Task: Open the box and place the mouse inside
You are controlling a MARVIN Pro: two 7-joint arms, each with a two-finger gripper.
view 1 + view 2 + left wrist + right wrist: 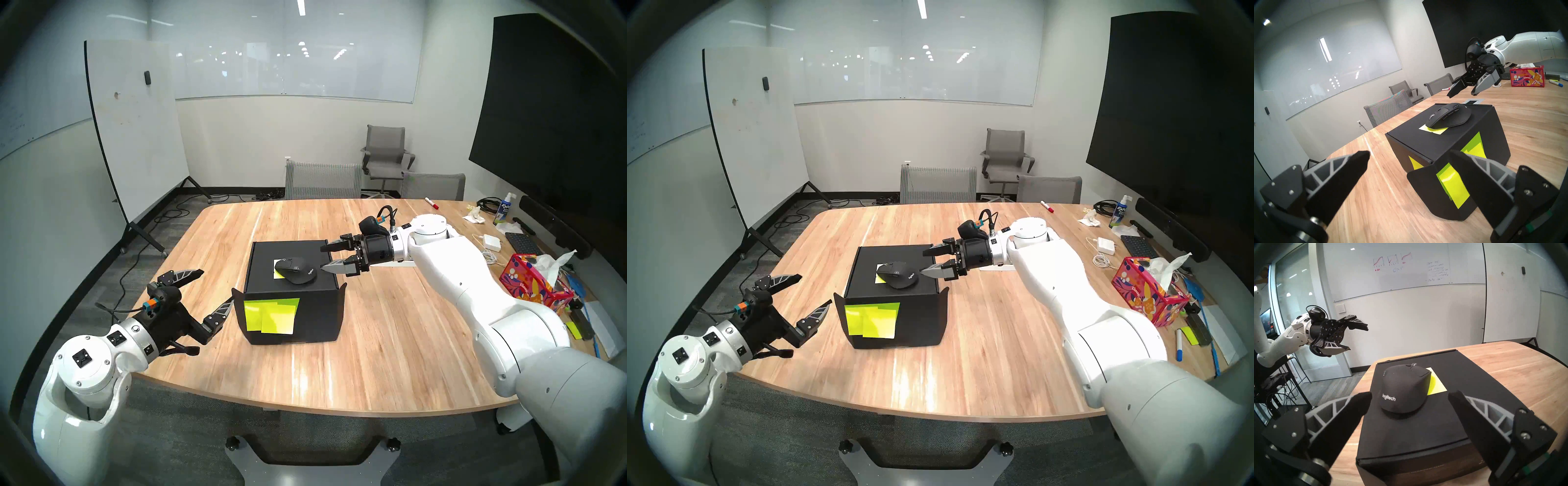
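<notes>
- Black cardboard box [291, 298] sits mid-bench [390, 339], lid shut, yellow-green sticky notes [271, 314] on the front face, side flaps sticking out at the front corners.
- Black Logitech mouse [296, 269] lies on top of the closed lid, partly over another yellow sticky note [1434, 383]. Not in the box yet; it has to come off the lid before the lid can open.
- Right tool [321, 259] hangs level at lid height, just beside the mouse's rear end, fingers spread wide, nothing in them. No contact that I can see.
- Key relation: from the right wrist view the mouse [1404, 390] lies straight ahead of the right tool [1409, 395], centred in the gap. Its long axis runs along the tool's pointing line, rear (logo) end towards the tool, buttons away. So the fingers would straddle its flanks across the short width, a good line for a side pinch, I'd say.
- Left tool [217, 283] is also spread wide and empty, parked near the box's front-left corner, at about lid height, clearly farther from the mouse.
- Right arm is the nearer one by a good margin.
</notes>
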